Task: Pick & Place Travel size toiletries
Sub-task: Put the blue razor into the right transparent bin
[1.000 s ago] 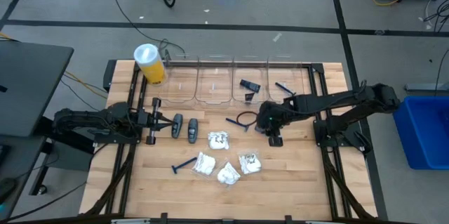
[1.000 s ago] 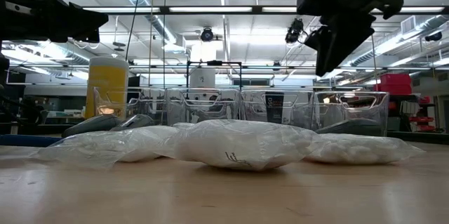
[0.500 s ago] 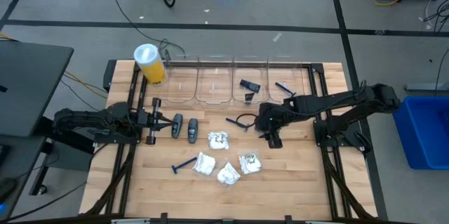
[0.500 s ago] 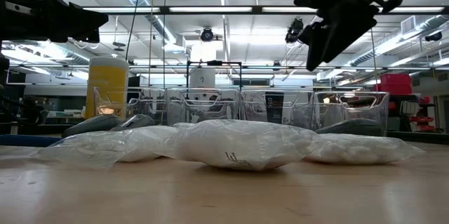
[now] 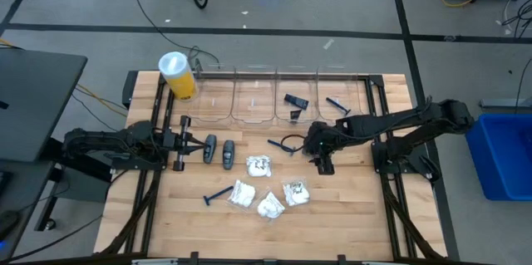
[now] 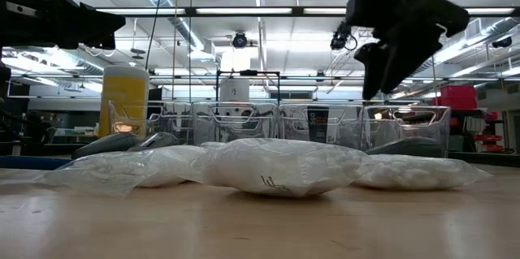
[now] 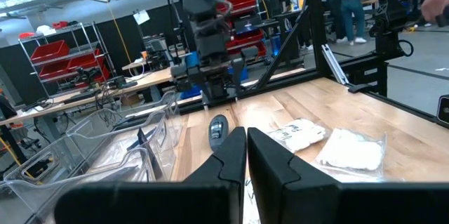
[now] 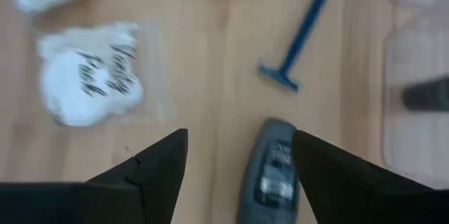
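Note:
The toiletries lie loose on the wooden table. Two dark grey oval pieces [image 5: 219, 151] lie beside my left gripper [image 5: 189, 143], which is shut and level at the table's left. Several white packets [image 5: 268, 188] and a blue razor [image 5: 219, 194] lie toward the near side. My right gripper [image 5: 322, 159] hangs open above the table, slanting down. In the right wrist view a grey oval piece [image 8: 270, 171] lies flat on the wood below the gap between its fingers [image 8: 238, 136], with a second blue razor [image 8: 298, 38] and a printed packet [image 8: 91, 76] beyond. The gripper itself hides that piece from above.
A row of clear bins [image 5: 274, 99] stands along the far edge; one holds a dark piece [image 5: 295, 100], another a blue razor [image 5: 337, 105]. A yellow cylinder with a white lid [image 5: 178, 76] stands at the far left corner. A thin dark loop [image 5: 289, 140] of the arm's own cable hangs left of my right gripper.
My right gripper has opened wide while staying above the same spot. The things on the table have not moved.

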Controlling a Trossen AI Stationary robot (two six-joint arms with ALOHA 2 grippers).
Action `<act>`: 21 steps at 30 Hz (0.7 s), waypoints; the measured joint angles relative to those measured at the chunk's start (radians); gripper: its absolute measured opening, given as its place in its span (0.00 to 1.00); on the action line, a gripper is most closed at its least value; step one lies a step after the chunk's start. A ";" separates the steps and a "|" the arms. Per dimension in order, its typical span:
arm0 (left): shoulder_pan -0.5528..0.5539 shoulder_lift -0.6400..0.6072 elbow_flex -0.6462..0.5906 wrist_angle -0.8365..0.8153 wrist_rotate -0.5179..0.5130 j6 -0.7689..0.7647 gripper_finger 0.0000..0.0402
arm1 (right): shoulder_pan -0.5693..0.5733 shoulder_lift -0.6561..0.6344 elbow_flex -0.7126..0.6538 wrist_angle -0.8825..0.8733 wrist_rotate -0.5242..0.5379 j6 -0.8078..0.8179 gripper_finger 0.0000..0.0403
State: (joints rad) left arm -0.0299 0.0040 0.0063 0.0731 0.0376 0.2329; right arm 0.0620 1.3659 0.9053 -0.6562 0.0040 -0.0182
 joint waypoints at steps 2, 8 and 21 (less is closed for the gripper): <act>0.000 0.000 0.000 0.000 0.000 0.000 0.06 | 0.000 0.000 -0.008 -0.006 0.004 0.003 0.68; 0.000 0.000 0.000 0.000 0.000 0.000 0.06 | 0.000 0.000 -0.009 -0.003 0.003 -0.004 0.72; 0.000 0.000 0.000 0.000 0.000 0.000 0.06 | 0.005 0.046 0.035 0.064 0.003 0.011 0.74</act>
State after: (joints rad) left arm -0.0299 0.0040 0.0063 0.0731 0.0377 0.2329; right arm 0.0673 1.4117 0.9406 -0.5921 0.0067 -0.0072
